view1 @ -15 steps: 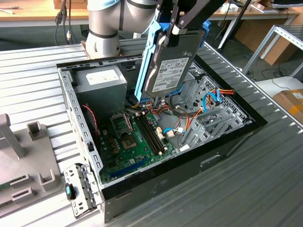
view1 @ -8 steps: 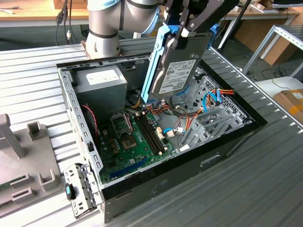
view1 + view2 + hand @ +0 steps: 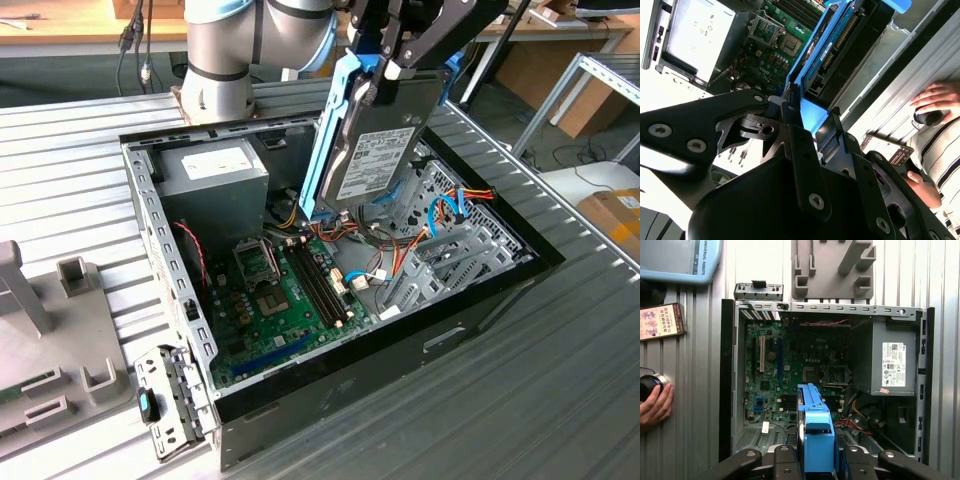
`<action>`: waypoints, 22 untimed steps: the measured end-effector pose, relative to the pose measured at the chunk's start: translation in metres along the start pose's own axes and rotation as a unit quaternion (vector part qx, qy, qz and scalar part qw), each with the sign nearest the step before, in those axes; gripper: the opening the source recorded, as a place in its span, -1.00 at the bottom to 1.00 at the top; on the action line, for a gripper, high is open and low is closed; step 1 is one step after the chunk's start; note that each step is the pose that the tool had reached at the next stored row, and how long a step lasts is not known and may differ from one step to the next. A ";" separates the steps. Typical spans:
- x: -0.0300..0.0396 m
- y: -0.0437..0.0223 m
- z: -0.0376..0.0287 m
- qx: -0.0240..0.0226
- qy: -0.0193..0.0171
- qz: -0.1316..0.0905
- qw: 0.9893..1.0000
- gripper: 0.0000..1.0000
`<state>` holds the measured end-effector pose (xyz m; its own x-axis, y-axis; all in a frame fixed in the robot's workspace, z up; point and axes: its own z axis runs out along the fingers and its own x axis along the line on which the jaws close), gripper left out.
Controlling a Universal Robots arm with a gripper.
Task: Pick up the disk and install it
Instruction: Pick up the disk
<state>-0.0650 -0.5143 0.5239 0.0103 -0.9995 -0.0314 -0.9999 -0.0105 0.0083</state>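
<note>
The disk (image 3: 380, 150), dark grey with a white label and light-blue rails, hangs on edge and tilted above the open computer case (image 3: 480, 310). My gripper (image 3: 385, 72) is shut on its upper end. In the first wrist view the blue rail of the disk (image 3: 815, 420) stands between my black fingers (image 3: 782, 460), over the motherboard (image 3: 775, 365). In the second wrist view the disk (image 3: 840, 45) runs away from my gripper (image 3: 807, 120) toward the case's inside.
A grey power-supply box (image 3: 215, 175) sits in the case's far corner, with cables and a metal bay (image 3: 450, 240) on the exterior view's right. A silver cage with a blue latch (image 3: 165, 400) and a grey fixture (image 3: 50, 340) lie outside. A person's hand (image 3: 655, 405) rests nearby.
</note>
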 end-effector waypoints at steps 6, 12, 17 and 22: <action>0.0005 0.0003 0.0000 0.000 0.000 0.000 1.000 -0.26; 0.0038 0.0023 0.0003 0.011 -0.013 0.000 1.000 -0.26; 0.0103 0.0026 0.0004 0.016 -0.015 0.000 1.000 -0.26; 0.0233 0.0027 0.0012 0.017 -0.015 0.000 1.000 -0.26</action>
<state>-0.0675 -0.5376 0.5220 0.0106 -0.9980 -0.0622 -0.9997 -0.0091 -0.0248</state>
